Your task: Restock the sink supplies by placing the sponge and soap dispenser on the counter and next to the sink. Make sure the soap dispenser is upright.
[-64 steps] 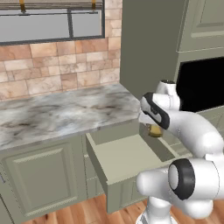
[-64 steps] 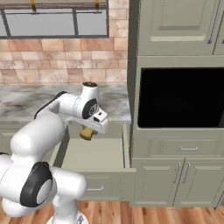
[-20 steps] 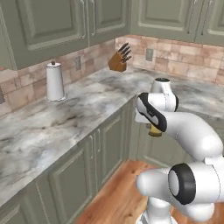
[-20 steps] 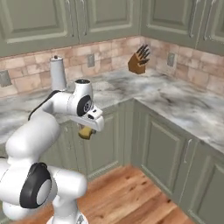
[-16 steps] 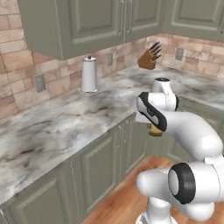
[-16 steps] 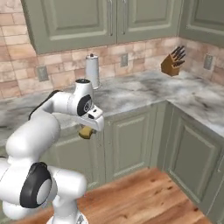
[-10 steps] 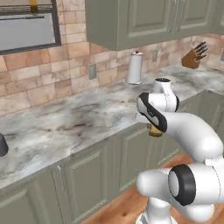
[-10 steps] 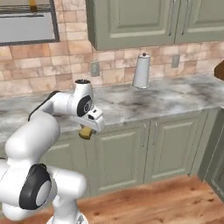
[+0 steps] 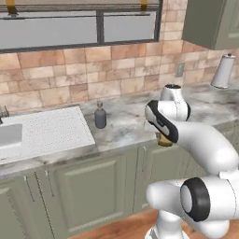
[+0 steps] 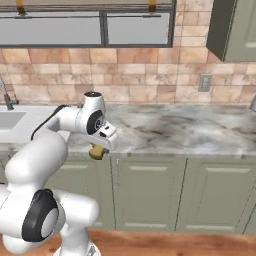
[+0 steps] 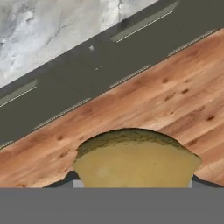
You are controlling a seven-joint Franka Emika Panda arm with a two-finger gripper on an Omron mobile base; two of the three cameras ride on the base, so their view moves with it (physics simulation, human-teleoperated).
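Carrying sponge to sink
Gripper (image 10: 98, 150) is clamping sponge (image 11: 135, 159) at frame center, off the surface (image 9: 126, 126) edge; soap (image 9: 100, 115) is already standing beside sink (image 9: 44, 130). Next: lifting over, releasing.

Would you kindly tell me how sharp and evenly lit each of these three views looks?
Left base view: flat, even light, soft shadow beside the small dark grey pump bottle. Right base view: similarly even, no glare on the veined marble counter. Hand view: the yellow-orange sponge looms large and coarse; floorboards look soft.
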